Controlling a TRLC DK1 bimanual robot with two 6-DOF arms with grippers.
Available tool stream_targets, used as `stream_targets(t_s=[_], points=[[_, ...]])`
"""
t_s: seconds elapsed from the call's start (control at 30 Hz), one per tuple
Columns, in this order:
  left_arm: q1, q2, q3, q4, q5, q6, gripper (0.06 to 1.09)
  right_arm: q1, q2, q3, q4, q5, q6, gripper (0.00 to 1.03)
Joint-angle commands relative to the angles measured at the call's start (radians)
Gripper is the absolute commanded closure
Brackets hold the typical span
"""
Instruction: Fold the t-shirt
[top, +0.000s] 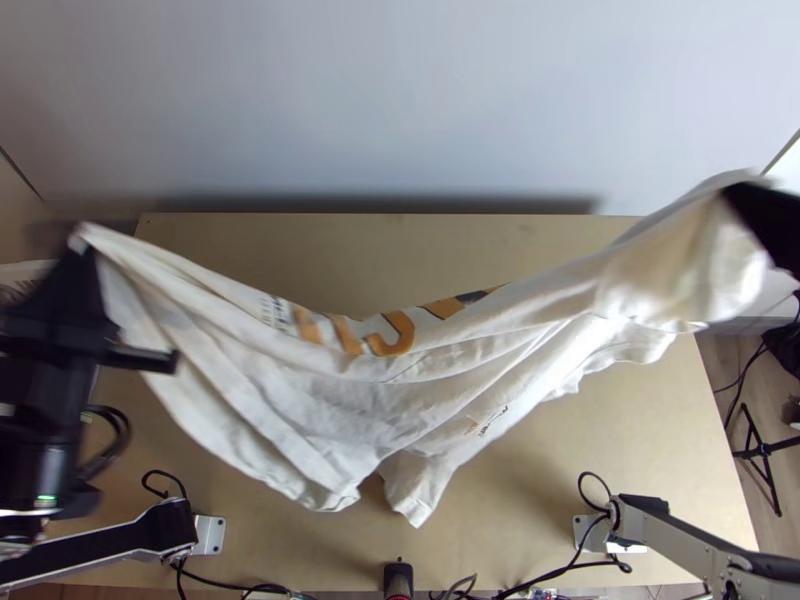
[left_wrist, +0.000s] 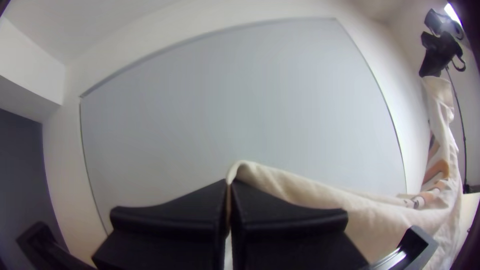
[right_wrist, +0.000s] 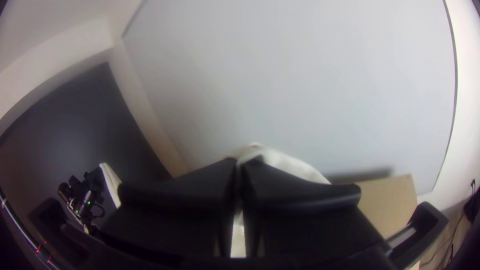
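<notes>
In the top view my left gripper and my right gripper hold the white t-shirt up between them, stretched wide and sagging in folds over the table, its orange print partly folded in. The left wrist view has my left gripper shut on a corner of the t-shirt; the cloth runs off to the other arm's gripper. My right gripper is shut on another part of the t-shirt in the right wrist view. Which parts of the shirt are pinched, I cannot tell.
The light wooden table lies beneath the shirt, with a pale panel behind its far edge. Black cables and a small dark device are at the near edge. A black stand is on the floor at right.
</notes>
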Motion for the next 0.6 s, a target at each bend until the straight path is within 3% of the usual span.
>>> stream_targets(t_s=[0.0, 0.17, 0.33, 0.47, 0.57], points=[[0.01, -0.163, -0.355, -0.037, -0.016, -0.133, 1.05, 0.022, 0.054, -0.287, -0.078, 0.041, -0.092, 1.0], [0.016, -0.161, -0.553, 0.064, 0.051, -0.157, 1.05, 0.112, 0.098, -0.626, 0.334, 0.223, -0.037, 1.0], [0.208, -0.037, -0.648, 0.053, 0.212, -0.344, 1.05, 0.214, 0.3, -0.64, 0.373, 0.291, -0.037, 1.0], [0.494, 0.166, -0.654, 0.115, 0.404, -0.455, 1.05, 0.27, 0.403, -0.683, 0.439, 0.34, -0.045, 1.0], [0.63, 0.345, -0.627, 0.141, 0.455, -0.516, 1.05, 0.286, 0.457, -0.723, 0.492, 0.366, -0.052, 1.0]])
